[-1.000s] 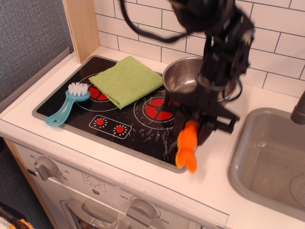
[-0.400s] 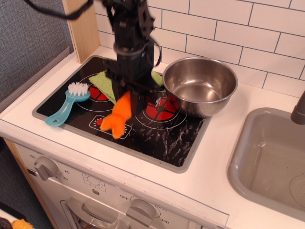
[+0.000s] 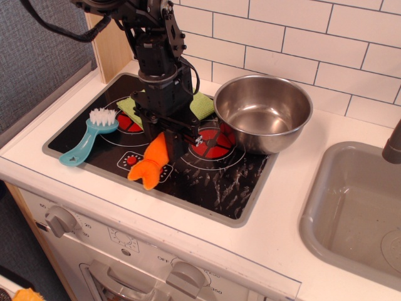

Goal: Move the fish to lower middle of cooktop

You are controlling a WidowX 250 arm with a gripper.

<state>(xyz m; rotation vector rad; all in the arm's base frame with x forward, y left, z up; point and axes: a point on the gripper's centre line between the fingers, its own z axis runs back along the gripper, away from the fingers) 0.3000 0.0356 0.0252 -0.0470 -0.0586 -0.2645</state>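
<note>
The orange fish (image 3: 149,163) hangs tail-down from my gripper (image 3: 164,139), which is shut on its head end. The tail reaches down to the glossy black cooktop (image 3: 207,182) near the small red control dots at its front middle; I cannot tell whether it touches. The arm rises from the gripper toward the upper left and hides part of the green cloth behind it.
A blue-handled white-bristled brush (image 3: 91,135) lies on the cooktop's left side. A green cloth (image 3: 203,103) lies at the back. A steel bowl (image 3: 263,113) sits on the right rear burner. A grey sink (image 3: 354,207) is on the right.
My gripper carried the fish from the cooktop's right front edge leftward to the front middle, then lowered it slightly toward the control dots.
</note>
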